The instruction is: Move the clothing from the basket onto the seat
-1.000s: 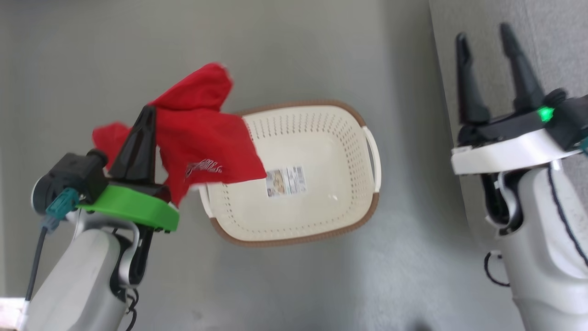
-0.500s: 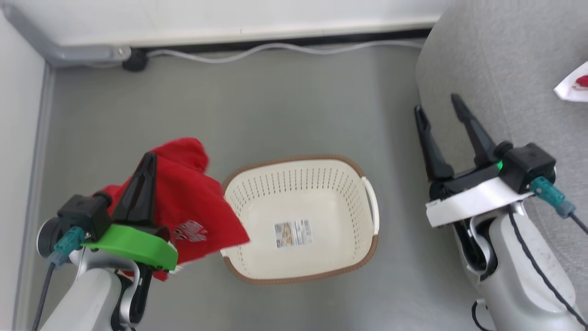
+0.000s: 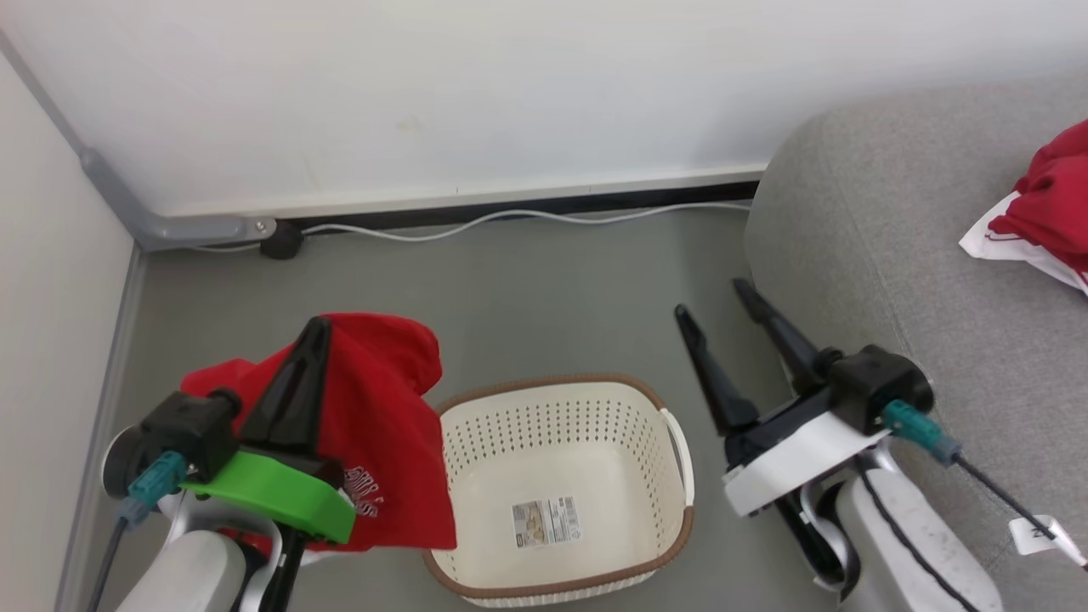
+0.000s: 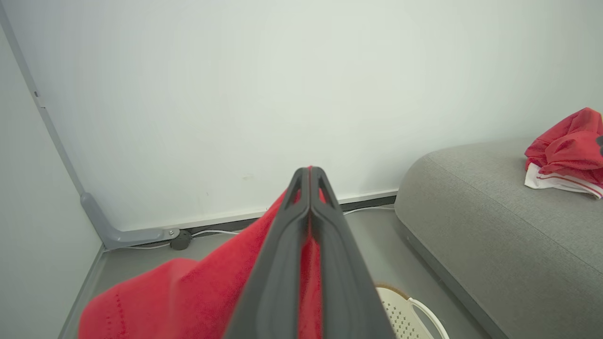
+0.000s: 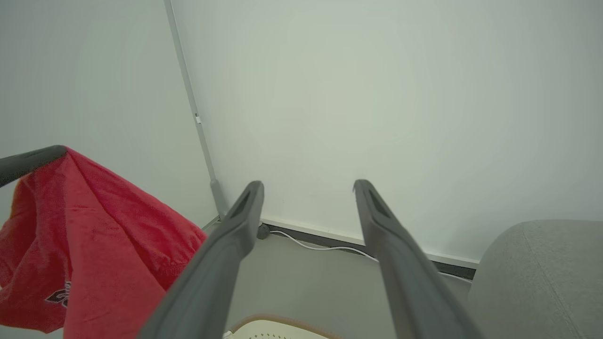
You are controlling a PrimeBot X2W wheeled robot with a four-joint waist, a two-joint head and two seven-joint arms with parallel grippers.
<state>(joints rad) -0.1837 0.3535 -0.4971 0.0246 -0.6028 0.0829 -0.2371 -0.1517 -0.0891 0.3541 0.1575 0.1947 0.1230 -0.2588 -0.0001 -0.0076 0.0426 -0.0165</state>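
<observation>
- Head view: a grey-green floor (image 3: pixel 544 289) meets a white wall (image 3: pixel 425 85), with a cable (image 3: pixel 527 214) along the skirting. The left gripper (image 3: pixel 316 331) has its fingers pressed together and pinches the held garment (image 3: pixel 391 459), which drapes off its right side over the rim of the basket (image 3: pixel 544 384). What shows of the basket's inside carries a label and no cloth. Across the basket the right gripper (image 3: pixel 710 299) stands spread and holds nothing, with the seat (image 3: pixel 892 255) just beyond its right finger. A second garment (image 3: pixel 1050 200) lies there, well apart from both grippers.
- The step, as I judge it, is carrying the last piece across. The next move calls for swinging the left gripper rightward, high enough that the hanging cloth clears the rim, and then letting go as the right gripper closes on the cloth.
- Left wrist view: this shows the pinch itself — red fabric spills out to the left of the closed fingers. The seat lies right of the tips.
- Right wrist view: this shows the bare gap between its fingers — and the held garment hanging off to their left.
</observation>
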